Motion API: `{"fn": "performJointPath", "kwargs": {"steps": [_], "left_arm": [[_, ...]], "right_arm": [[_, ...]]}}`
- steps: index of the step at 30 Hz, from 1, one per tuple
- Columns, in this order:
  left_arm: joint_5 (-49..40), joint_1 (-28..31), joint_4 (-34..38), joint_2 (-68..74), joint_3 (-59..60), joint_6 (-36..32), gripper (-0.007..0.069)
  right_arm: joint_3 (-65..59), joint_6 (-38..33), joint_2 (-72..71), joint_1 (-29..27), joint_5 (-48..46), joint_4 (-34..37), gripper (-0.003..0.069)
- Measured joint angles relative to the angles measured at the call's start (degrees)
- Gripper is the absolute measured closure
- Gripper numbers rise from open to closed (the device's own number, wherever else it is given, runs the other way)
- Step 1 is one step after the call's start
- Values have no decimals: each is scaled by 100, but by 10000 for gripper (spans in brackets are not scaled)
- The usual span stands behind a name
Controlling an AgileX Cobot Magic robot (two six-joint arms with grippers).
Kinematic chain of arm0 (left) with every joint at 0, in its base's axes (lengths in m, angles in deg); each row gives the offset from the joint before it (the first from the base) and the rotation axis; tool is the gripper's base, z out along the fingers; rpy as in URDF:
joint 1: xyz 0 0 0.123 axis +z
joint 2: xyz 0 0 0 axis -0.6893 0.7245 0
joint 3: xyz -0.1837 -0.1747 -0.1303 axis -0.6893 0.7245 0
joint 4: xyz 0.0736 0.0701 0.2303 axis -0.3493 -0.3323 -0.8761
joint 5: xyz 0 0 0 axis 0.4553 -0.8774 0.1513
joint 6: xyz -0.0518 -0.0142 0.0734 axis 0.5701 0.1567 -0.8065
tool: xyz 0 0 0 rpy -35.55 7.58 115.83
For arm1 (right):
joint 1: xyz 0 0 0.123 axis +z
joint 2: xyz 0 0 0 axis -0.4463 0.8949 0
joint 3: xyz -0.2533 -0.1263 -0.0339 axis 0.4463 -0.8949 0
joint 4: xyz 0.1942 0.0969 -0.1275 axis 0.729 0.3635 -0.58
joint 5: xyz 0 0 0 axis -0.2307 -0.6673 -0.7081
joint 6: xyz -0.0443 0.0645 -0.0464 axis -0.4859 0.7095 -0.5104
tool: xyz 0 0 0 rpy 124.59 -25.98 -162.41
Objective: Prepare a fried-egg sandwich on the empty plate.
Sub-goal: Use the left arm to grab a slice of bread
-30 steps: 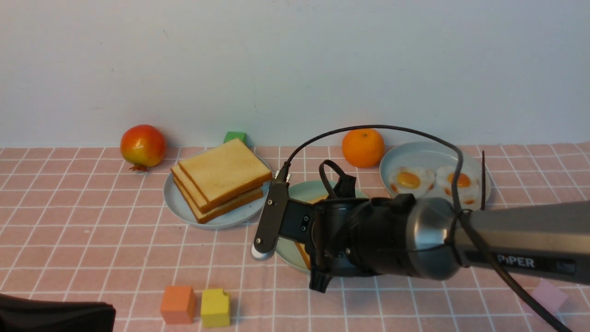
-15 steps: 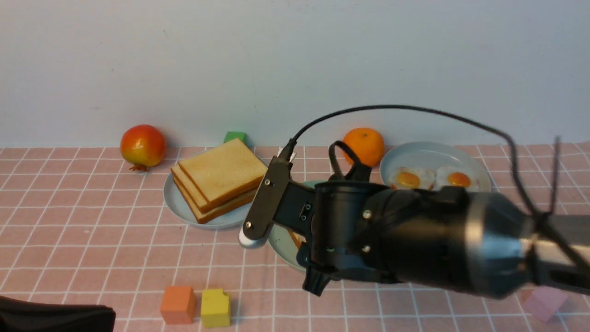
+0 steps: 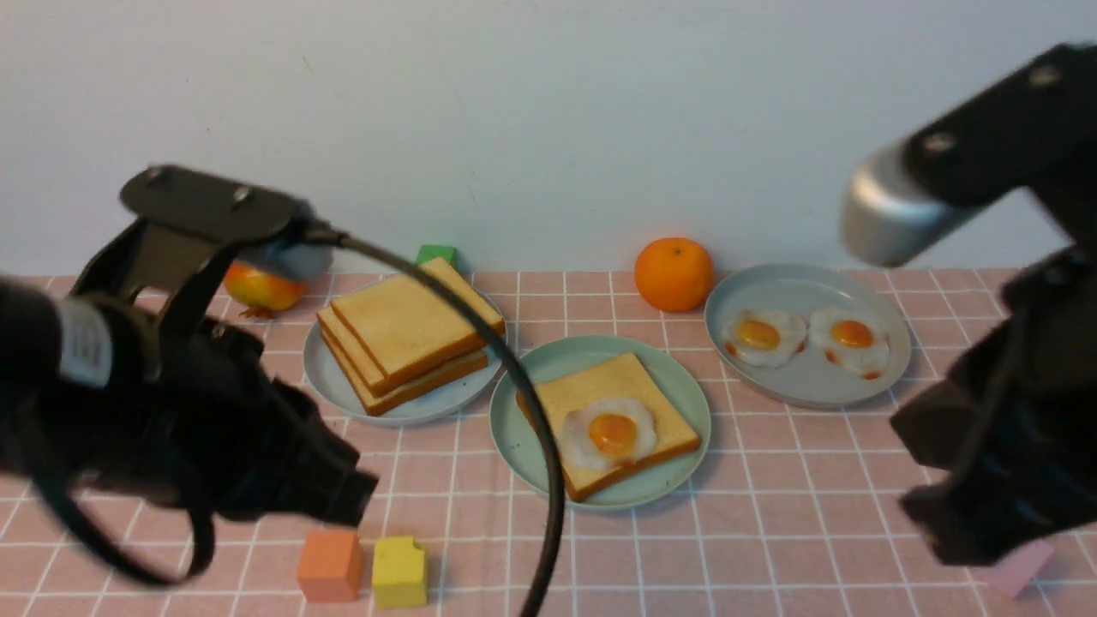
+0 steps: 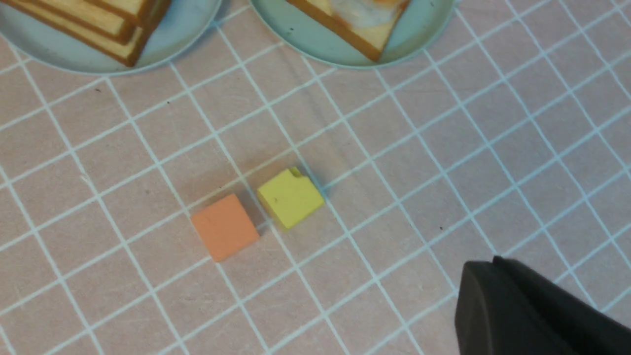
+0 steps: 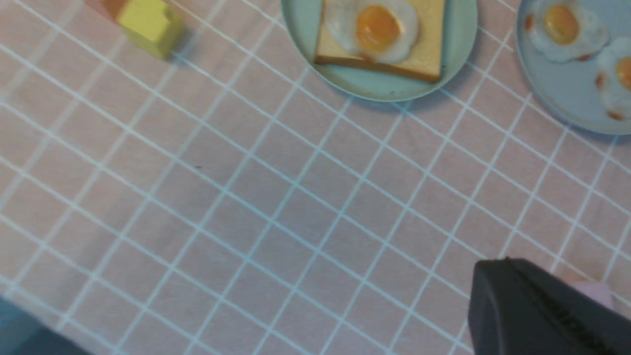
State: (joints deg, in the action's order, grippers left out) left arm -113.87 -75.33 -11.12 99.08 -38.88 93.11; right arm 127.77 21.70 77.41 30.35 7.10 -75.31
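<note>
The mint-green plate (image 3: 523,386) sits mid-table and holds one toast slice (image 3: 600,390) with a fried egg (image 3: 610,433) lying on it; no second slice covers the egg. The right wrist view shows this plate (image 5: 458,49) and egg (image 5: 374,27) too. A stack of plain toast (image 3: 411,334) lies on a paler plate (image 3: 330,377) to its left. My left gripper (image 4: 493,259) is shut and empty over the bare cloth near the front left. My right gripper (image 5: 508,260) is shut and empty near the front right.
A grey-blue plate (image 3: 806,287) with two fried eggs (image 3: 763,336) is at the back right, beside an orange (image 3: 674,274). A red fruit (image 3: 257,291) and green block (image 3: 437,254) are at the back. Orange (image 3: 330,566), yellow (image 3: 400,570) and pink (image 3: 1020,566) blocks lie in front.
My right arm has pulled back from over the mint-green plate to the right, uncovering the toast with the egg. My left arm has moved further into view at the left.
</note>
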Motion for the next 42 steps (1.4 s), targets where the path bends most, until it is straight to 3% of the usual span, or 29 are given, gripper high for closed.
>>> {"fn": "performJointPath", "kwargs": {"steps": [2, 5, 9, 14, 19, 20, 21, 25, 28, 34, 42], "left_arm": [[-185, 731, 815, 801, -479, -868, 612], [-111, 1138, 1378, 1679, -866, -1552, 612], [55, 1195, 1325, 2617, -1419, -1833, 612], [283, 1167, 700, 3671, -2290, -2025, 604], [760, 1167, 190, 4142, -2543, -2163, 486], [1013, 1167, 80, 4311, -2565, -2204, 417], [1045, 1167, 69, 4333, -2565, -2220, 408], [1652, 1167, -78, 4758, -2576, -2592, 242], [1901, 1167, -97, 4970, -2576, -2930, 190], [2304, 1167, -212, 5136, -2583, -3101, 195], [2643, 1161, -510, 5331, -2583, -3119, 315]], "right_arm": [[-16, 0, -474, 0, -49, 270, 664], [-154, -11, -847, 0, -66, 414, 659], [-416, -102, -1200, 0, -66, 521, 658], [-780, -138, -1600, 0, -66, 651, 655], [-860, -138, -1741, 0, -66, 699, 652], [-861, -138, -1755, 0, -66, 703, 651], [-861, -138, -1755, 0, -66, 703, 651], [-865, -143, -1759, 0, -66, 710, 647], [-865, -143, -1759, 0, -66, 717, 646], [-865, -143, -1759, 0, -66, 730, 643], [-865, -269, -1759, 0, -66, 909, 639]]}}
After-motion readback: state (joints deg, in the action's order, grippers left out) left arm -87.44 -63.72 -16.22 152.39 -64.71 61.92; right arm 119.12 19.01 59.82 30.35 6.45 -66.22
